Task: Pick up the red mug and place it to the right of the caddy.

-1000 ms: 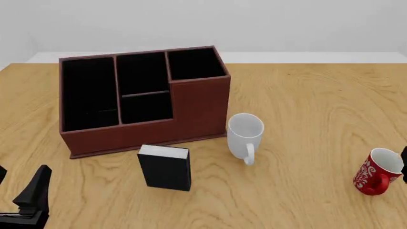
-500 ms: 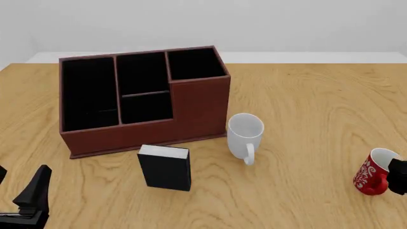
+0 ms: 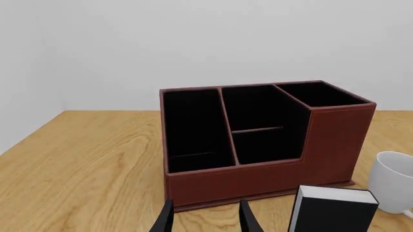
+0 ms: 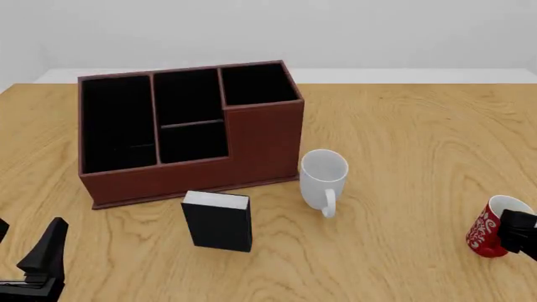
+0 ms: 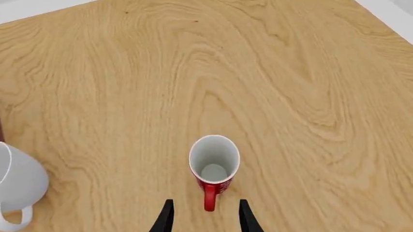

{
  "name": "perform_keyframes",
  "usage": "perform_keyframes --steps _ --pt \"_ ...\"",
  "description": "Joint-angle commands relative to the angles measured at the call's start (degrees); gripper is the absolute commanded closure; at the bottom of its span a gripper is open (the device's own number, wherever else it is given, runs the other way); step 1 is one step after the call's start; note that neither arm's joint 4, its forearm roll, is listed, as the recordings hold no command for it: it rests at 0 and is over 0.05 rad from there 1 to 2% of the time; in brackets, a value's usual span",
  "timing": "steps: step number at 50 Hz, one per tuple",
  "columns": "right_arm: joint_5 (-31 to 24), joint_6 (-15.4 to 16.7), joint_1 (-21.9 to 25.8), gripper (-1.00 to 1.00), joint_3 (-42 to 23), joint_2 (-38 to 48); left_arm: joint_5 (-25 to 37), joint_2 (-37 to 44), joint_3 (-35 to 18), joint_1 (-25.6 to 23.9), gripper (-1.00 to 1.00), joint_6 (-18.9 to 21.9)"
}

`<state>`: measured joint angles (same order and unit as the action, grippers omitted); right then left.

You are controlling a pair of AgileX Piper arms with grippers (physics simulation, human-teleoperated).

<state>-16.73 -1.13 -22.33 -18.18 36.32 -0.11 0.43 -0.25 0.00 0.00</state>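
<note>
Red mug [image 4: 487,233] stands upright at the near right of the table [image 4: 403,138], well right of the caddy [image 4: 188,132] and the white mug [image 4: 323,179]. Red outside with white swirl pattern, white inside, handle [image 5: 209,202] toward the near side. Right gripper [image 5: 203,216] sits just near of it, fingers spread either side of the handle, nothing held, no contact visible. Left gripper [image 3: 205,218] at near left, fingers apart, empty, pointed at the caddy. Black box [image 4: 218,220] stands just near of the caddy.
</note>
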Motion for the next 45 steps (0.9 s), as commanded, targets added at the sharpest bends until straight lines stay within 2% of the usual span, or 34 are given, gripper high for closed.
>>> perform_keyframes --steps 1,13,15,45 --pt "3.7 0.1 0.2 -1.0 1.1 3.1 0.0 0.0 0.0 0.0 -1.0 0.0" --pt "7.6 -1.5 0.9 -1.0 2.4 6.2 0.0 0.0 0.0 0.0 -1.0 0.0" --pt "8.2 -0.5 1.1 -1.0 2.6 6.7 0.0 0.0 0.0 0.0 -1.0 0.0" --pt "15.5 -0.5 0.3 -1.0 3.9 15.0 0.0 0.0 0.0 0.0 -1.0 0.0"
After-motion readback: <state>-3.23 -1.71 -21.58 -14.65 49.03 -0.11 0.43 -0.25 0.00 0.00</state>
